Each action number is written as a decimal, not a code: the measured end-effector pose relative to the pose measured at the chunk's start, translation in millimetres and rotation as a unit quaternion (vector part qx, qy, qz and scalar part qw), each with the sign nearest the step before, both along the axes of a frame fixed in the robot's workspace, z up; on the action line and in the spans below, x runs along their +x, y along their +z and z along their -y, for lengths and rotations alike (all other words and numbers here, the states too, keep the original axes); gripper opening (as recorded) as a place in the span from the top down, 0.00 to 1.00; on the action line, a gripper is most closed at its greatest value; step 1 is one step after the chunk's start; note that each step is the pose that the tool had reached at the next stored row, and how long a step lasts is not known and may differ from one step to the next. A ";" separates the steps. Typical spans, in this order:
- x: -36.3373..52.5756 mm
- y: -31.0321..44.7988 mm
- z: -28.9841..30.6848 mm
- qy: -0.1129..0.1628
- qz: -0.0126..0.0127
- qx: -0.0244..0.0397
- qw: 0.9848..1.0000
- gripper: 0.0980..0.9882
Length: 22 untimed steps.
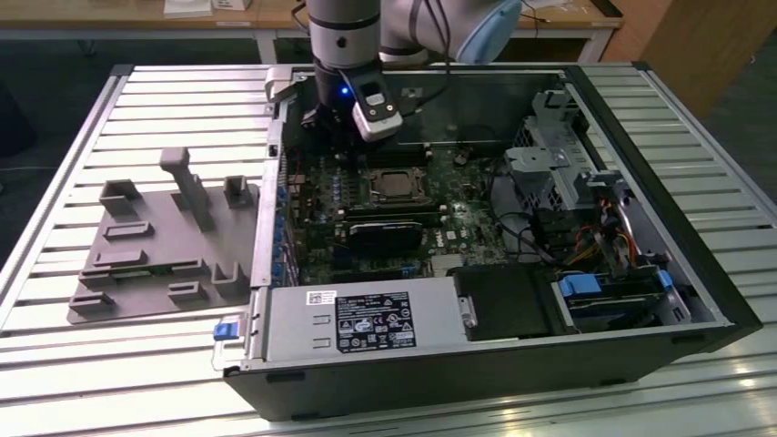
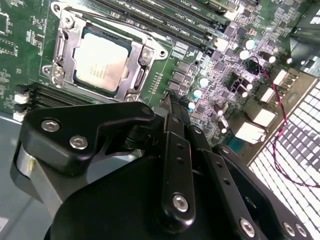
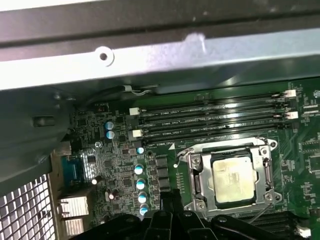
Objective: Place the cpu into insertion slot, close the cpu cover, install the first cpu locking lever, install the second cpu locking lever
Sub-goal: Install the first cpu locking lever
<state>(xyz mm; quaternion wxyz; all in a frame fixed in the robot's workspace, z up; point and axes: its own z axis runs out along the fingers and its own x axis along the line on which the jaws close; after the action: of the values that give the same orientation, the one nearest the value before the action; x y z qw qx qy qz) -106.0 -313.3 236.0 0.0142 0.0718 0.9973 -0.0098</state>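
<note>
The cpu (image 2: 102, 61) (image 3: 231, 180) (image 1: 396, 187) lies flat in the insertion slot (image 1: 373, 177) on the green board, silver top up. Down around it lies the cpu cover (image 2: 142, 56) (image 3: 199, 176), a grey metal frame. Thin wire levers (image 3: 220, 144) run along the frame's sides; I cannot tell whether they are latched. My gripper (image 2: 172, 102) (image 3: 169, 201) hangs above the board a short way off the socket, towards the case's rear ports. Its black fingers are shut together with nothing between them. In the exterior view my gripper (image 1: 330, 123) sits up and to the left of the socket.
Long black memory slots (image 3: 210, 117) run beside the socket. The open case's wall (image 3: 150, 55) is close by. A labelled power supply (image 1: 364, 323) and drive cage (image 1: 559, 159) fill the case's other sides. A grey fixture plate (image 1: 158, 246) lies on the slatted table.
</note>
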 end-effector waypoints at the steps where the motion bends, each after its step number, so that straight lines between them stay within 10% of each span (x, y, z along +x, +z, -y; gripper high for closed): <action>1: 0.0 1.6 0.0 0.000 0.000 0.000 1.000 1.00; 9: 0.0 12.8 0.0 0.000 0.002 0.001 1.000 1.00; 22: -9.3 12.9 3.9 0.000 0.005 0.063 0.998 1.00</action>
<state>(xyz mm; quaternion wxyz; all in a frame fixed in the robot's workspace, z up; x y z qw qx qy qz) -115.3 -317.2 248.9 0.0149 0.0725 0.9958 0.0532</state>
